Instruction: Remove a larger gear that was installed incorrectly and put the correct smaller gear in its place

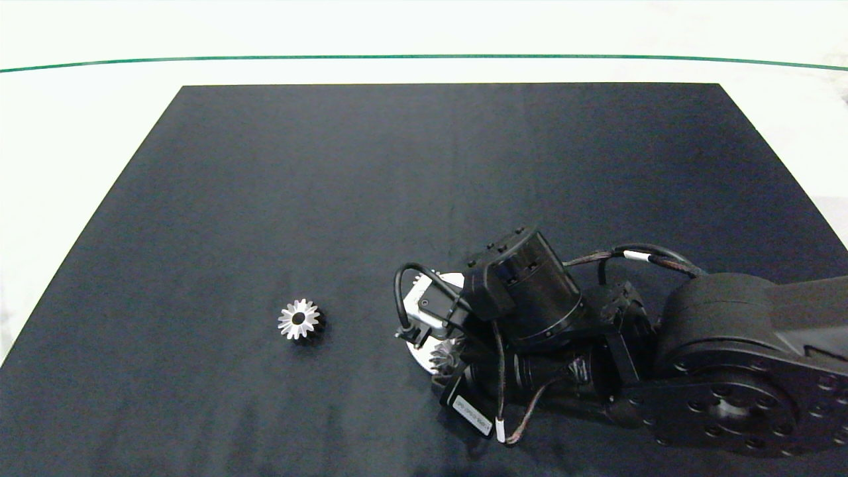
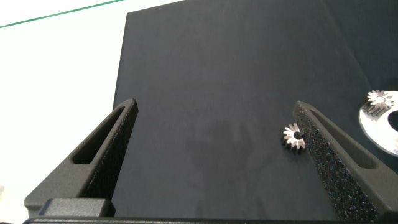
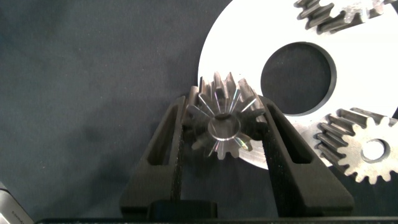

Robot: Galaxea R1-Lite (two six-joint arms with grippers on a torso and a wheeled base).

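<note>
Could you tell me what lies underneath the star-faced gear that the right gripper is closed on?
Under the larger gear, held between the right gripper fingers, the round white plate's rim shows on the dark mat. Whatever seats the gear is covered by it.

White table (image 1: 79, 165), dark mat (image 1: 397, 185), star-toothed gear (image 1: 299, 319), round plate (image 2: 380, 127)

A silvery star-toothed bevel gear (image 1: 299, 319) lies alone on the dark tabletop (image 1: 371, 199), left of a round white plate (image 3: 249, 43). The right claw (image 3: 225, 134) grips a wider star-toothed gear (image 3: 224, 121) at the plate's edge; two flat-topped gears (image 3: 360, 146) sit on the plate.
</note>
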